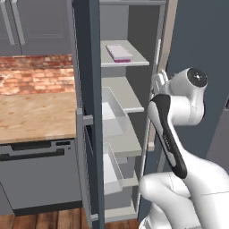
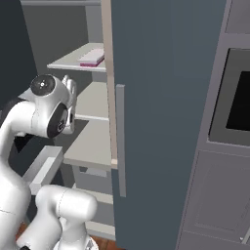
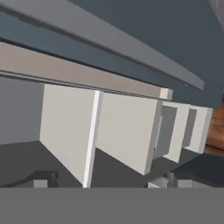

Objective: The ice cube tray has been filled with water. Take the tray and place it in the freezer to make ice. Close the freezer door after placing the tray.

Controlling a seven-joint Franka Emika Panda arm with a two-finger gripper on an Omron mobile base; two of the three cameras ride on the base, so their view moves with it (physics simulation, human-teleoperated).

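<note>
the tray (image 1: 119, 53) lies flat on the upper shelf (image 1: 138, 60) inside the freezer (image 2: 93, 122), near the front of that shelf and almost at its front edge. in the right base view it is also seen on that shelf, toward the front edge. so the placing step looks finished, and the step in hand is closing the door.

the gripper (image 1: 159, 81) is at the right side of the opening, just beside the edge of the neighbouring door, below the shelf with the tray. nothing is between its tips, and the claw is released, spread wide. in the hand view the tips (image 3: 167, 180) point along the shelves' edges and the inner side of a door.

the freezer door (image 1: 87, 112) stands open at the left, its edge turned toward the base. i judge the next move needs the arm to come out of the opening, reach around to the outer face of this door, and push it until shut. the risk is to hit a shelf or the drawer (image 1: 112, 117) when leaving.
</note>
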